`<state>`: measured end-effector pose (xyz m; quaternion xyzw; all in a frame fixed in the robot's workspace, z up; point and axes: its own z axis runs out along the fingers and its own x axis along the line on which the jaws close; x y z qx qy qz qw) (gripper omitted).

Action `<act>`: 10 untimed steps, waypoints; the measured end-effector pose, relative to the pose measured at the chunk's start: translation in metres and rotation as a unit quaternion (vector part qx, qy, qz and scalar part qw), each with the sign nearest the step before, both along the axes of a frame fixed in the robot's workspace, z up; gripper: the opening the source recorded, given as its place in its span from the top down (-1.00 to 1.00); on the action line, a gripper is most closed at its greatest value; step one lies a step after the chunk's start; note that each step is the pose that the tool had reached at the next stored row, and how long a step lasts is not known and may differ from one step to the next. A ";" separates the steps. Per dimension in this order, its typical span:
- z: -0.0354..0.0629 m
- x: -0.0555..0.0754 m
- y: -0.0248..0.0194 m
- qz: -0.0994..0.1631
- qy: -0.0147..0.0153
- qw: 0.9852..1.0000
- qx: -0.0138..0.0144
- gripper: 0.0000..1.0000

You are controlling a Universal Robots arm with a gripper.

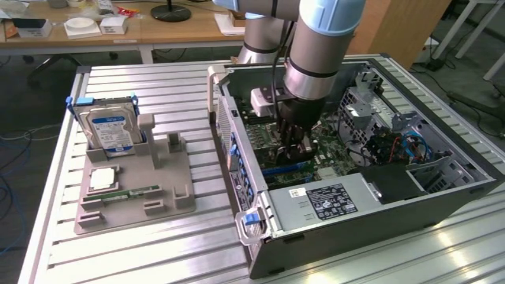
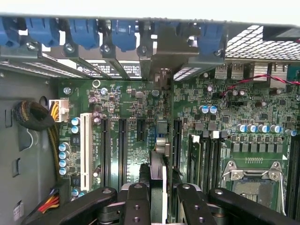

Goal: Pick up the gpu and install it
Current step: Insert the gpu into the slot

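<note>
Reaching down into the open computer case (image 1: 442,183), the gripper (image 1: 294,155) hangs just over the motherboard (image 1: 264,133), clamped narrow on the gpu (image 1: 285,155), a dark flat card held on edge between the fingers (image 1: 304,142). In the wrist view, the gpu (image 2: 158,187) stands edge-on between the black fingers (image 2: 136,201), its metal end bracket (image 2: 161,147) pointing at 12 o'clock toward the rear slot openings, lined up over the gap between the black expansion slots (image 2: 123,145) on the green board (image 2: 234,108). Cannot tell whether the card's lower edge already sits in a slot. White slot (image 2: 86,150) at 9 o'clock from the card, CPU socket (image 2: 251,180) at 3 o'clock, blue slot latches (image 2: 84,33) along the case's rear wall at 12 o'clock.

In the exterior view, at 9 o'clock from the case, a grey parts holder (image 1: 170,189) lying on the slatted metal table (image 1: 158,89), carrying an upright hard drive (image 1: 112,131) with a blue-white label, and a narrow green memory stick (image 1: 130,193) lying flat at 6 o'clock from the drive. Power supply (image 1: 323,204) with a black label at 6 o'clock inside the case.
</note>
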<state>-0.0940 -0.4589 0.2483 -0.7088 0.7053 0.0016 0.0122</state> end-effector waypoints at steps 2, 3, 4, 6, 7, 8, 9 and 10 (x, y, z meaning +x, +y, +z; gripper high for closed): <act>-0.0015 0.000 0.0000 0.000 0.000 1.000 0.000 0.46; -0.0022 0.000 0.0000 0.000 0.000 1.000 0.000 0.46; -0.0029 0.000 0.0000 0.000 0.000 1.000 0.000 0.46; -0.0041 0.000 0.0000 0.000 0.000 1.000 0.000 0.46; -0.0047 0.000 0.0000 0.000 0.000 1.000 0.000 0.46; -0.0053 0.000 0.0000 0.000 0.000 1.000 0.000 0.46; -0.0059 0.000 0.0000 0.000 0.000 1.000 0.000 0.46; -0.0065 0.000 0.0000 0.000 0.000 1.000 0.000 0.46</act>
